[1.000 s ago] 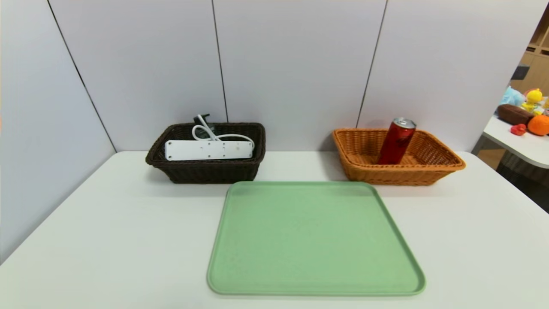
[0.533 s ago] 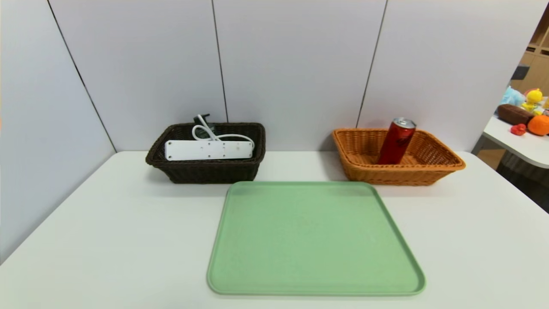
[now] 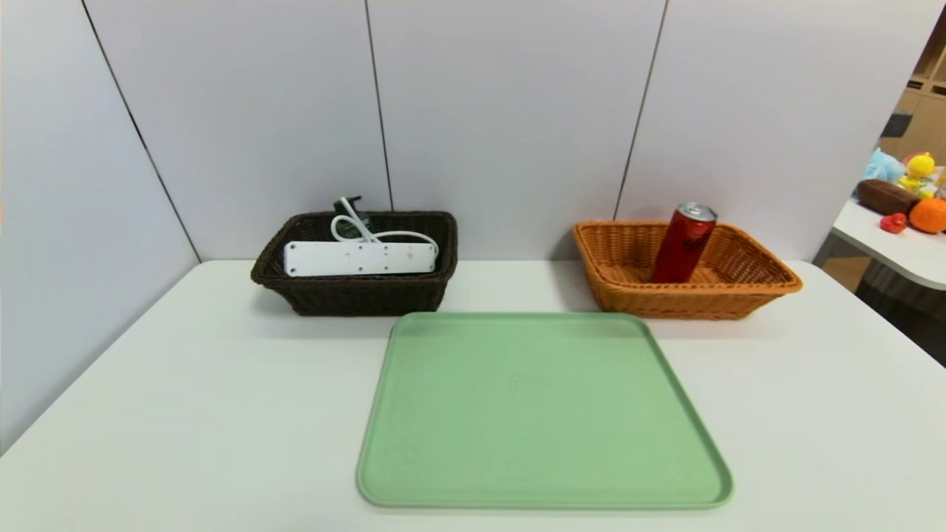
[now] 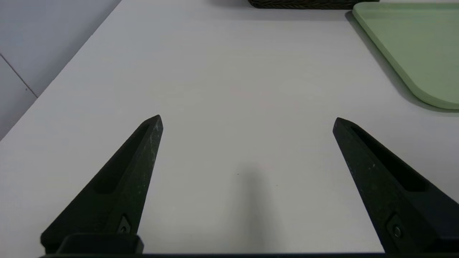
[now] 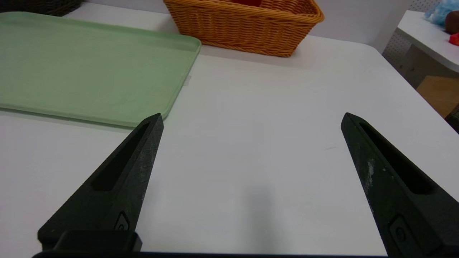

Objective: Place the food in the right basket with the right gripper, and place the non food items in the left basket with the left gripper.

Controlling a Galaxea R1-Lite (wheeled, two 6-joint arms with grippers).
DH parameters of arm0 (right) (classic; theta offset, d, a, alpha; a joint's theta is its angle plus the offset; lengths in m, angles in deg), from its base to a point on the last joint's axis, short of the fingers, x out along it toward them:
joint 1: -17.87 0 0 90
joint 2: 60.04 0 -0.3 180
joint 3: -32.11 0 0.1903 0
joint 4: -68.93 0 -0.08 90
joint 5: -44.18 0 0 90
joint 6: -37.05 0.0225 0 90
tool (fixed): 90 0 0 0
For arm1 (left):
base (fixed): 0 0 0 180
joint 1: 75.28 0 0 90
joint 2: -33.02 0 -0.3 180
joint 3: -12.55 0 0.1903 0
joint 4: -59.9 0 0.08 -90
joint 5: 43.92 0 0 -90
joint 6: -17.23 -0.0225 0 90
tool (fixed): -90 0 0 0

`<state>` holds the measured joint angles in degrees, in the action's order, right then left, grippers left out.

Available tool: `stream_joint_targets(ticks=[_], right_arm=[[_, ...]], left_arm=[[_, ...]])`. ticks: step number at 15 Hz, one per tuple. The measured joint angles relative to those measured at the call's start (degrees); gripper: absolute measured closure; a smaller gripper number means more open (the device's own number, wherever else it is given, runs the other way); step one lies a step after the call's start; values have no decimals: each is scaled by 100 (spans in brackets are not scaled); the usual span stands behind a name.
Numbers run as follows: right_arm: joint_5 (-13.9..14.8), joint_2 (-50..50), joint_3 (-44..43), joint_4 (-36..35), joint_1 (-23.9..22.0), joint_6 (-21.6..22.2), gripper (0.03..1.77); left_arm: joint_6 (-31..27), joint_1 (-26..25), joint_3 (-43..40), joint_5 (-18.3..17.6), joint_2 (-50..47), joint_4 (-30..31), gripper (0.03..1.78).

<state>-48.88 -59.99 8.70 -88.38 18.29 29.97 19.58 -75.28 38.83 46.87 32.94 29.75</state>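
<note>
The red can point(image 3: 684, 245) leans inside the orange-tan basket point(image 3: 761, 284) at the back right. In the dark brown basket point(image 3: 355, 295) at the back left lies the white power strip point(image 3: 360, 259) with its coiled cord point(image 3: 358, 230). Behind the cord only the pump bottle's dark top point(image 3: 347, 203) shows. Both arms are out of the head view. My left gripper point(image 4: 247, 120) hovers open over bare table, left of the tray. My right gripper point(image 5: 251, 118) hovers open over bare table, right of the tray, with the orange-tan basket point(image 5: 247, 25) ahead of it.
A bare green tray point(image 3: 539, 414) lies mid-table in front of the baskets; its corner point(image 4: 412, 46) shows in the left wrist view and its surface point(image 5: 82, 64) in the right. Grey wall panels stand behind. A side table with plush toys point(image 3: 905, 196) is far right.
</note>
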Motion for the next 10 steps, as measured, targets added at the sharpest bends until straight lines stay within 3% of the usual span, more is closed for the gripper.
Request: stream_joint_targets(ticks=[4, 10], right_arm=[[12, 0, 2, 9, 0, 358, 9], [6, 0, 5, 17, 0, 380, 9]], left_arm=[[35, 0, -2, 6, 0, -2, 12], [35, 0, -2, 5, 0, -5, 12]])
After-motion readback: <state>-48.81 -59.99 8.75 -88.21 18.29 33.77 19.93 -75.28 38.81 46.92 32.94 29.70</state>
